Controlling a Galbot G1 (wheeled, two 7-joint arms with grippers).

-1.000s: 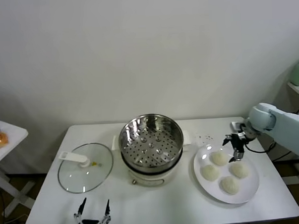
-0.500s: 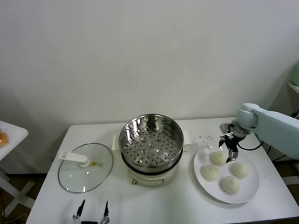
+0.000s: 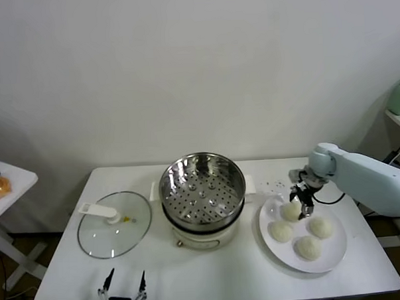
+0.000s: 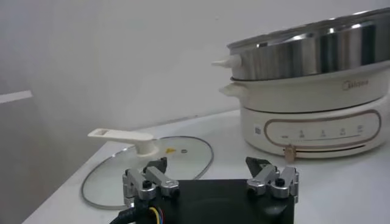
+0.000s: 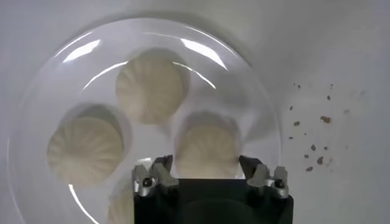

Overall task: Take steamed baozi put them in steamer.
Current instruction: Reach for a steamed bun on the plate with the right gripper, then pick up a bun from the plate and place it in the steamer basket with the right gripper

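Four baozi (image 3: 298, 229) on plate (image 3: 334, 257); right claw (image 3: 300, 203) straddling rearmost bun (image 5: 207, 149), grip uncertain; left claw (image 4: 211, 179) open.

I see a white table (image 3: 212, 276). Directly under my right gripper (image 3: 302, 207) rests a white plate (image 3: 334, 250). Left of the gripper stands the cream pot base (image 3: 204, 237), and farther left lies a glass lid (image 3: 114, 224).
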